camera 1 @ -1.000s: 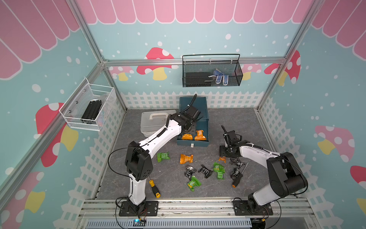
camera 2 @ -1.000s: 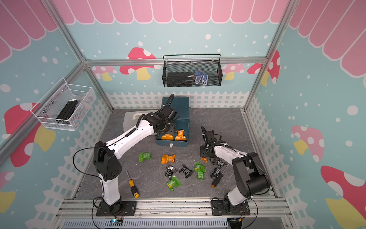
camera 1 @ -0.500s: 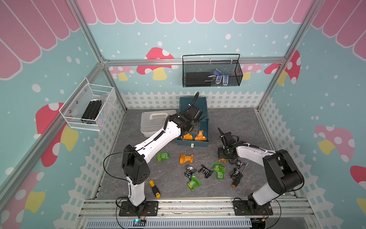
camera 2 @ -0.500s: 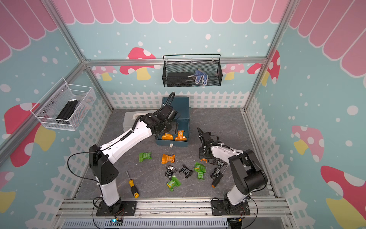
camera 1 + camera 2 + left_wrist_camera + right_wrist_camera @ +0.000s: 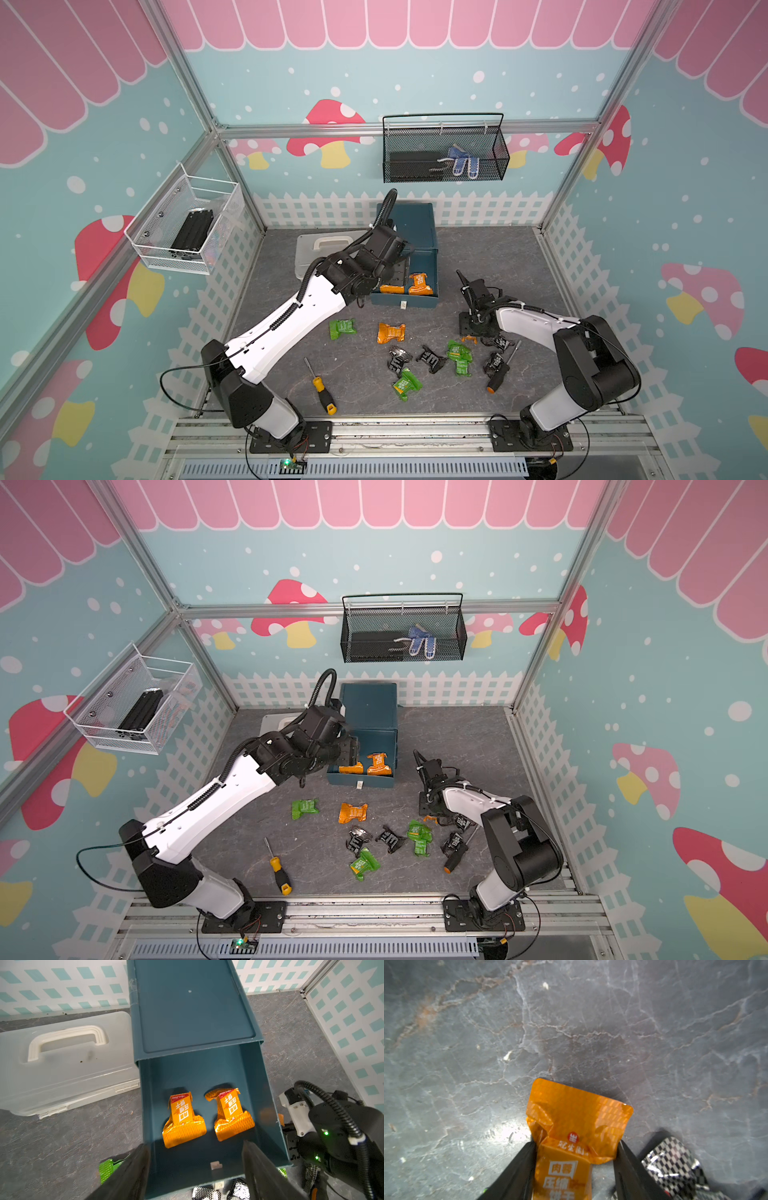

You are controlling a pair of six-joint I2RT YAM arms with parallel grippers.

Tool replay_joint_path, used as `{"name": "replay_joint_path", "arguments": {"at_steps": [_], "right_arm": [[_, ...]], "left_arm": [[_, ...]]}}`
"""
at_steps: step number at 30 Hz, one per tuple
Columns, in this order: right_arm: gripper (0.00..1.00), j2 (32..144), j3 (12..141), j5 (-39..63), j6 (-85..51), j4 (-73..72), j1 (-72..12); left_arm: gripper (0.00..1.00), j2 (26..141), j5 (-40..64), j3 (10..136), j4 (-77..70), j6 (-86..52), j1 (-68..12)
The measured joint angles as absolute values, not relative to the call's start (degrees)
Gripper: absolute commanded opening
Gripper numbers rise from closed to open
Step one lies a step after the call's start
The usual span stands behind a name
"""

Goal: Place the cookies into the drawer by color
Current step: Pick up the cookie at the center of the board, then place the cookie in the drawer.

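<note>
Since a second ago: right tool (image 5: pixel 576 1142) has dropped onto an orange cookie (image 5: pixel 579 1113) lying on the surface (image 5: pixel 467 1043). The left arm has risen and drawn back.

Left to right:
- Pale grey case (image 5: pixel 62 1059) sits just beside the teal drawer cabinet (image 5: pixel 415 224).
- Top drawer (image 5: pixel 266 1105) is pulled out, with two orange packets (image 5: pixel 184 1120) side by side on its floor, not touching.
- Left tool (image 5: pixel 195 1146) has its jaws spread wide with nothing between them. It hovers over the drawer's front end, the packets just past its fingertips.
- Loose on the surface: a green cookie (image 5: pixel 343 328), a second orange one (image 5: pixel 390 332), then a mixed black-and-green cluster (image 5: pixel 459 357).
- Yellow-handled screwdriver (image 5: pixel 322 388) lies near the front rail.
- Right tool straddles its orange cookie at the cluster's far edge, one finger against the packet's side, the other at the crinkled flap.
- Can't tell if it's clamped. The packet lies flat on the surface.
- A black checkered cookie (image 5: pixel 675 1163) lies just beside one finger.
</note>
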State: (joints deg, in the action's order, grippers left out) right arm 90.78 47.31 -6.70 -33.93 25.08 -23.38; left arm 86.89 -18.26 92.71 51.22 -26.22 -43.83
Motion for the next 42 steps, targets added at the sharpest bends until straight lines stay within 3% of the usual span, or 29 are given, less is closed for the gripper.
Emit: {"name": "replay_joint_path", "arguments": {"at_steps": [14, 22, 30, 35, 42], "right_arm": [[0.34, 89.6, 47.0, -5.8, -33.0, 25.1, -23.4], [0.33, 76.1, 48.3, -4.4, -33.0, 30.4, -23.4], [0.33, 66.7, 62.2, -5.2, -33.1, 38.3, -25.4], [0.33, 67.3, 71.1, -7.1, -33.4, 40.1, -32.3], [0.32, 79.7, 81.1, -8.4, -33.5, 40.1, -39.8]], "left_arm": [[0.74, 65.5, -18.9, 68.7, 44.8, -31.1, -44.4], [0.74, 58.4, -18.7, 59.4, 41.8, -33.3, -44.4], [0.71, 54.2, -17.7, 49.9, 40.4, -35.4, -44.4], [0.71, 54.2, -15.1, 46.0, 37.8, -35.8, -44.5], [0.71, 56.3, -13.7, 42.7, 33.4, -35.8, -44.8]]}}
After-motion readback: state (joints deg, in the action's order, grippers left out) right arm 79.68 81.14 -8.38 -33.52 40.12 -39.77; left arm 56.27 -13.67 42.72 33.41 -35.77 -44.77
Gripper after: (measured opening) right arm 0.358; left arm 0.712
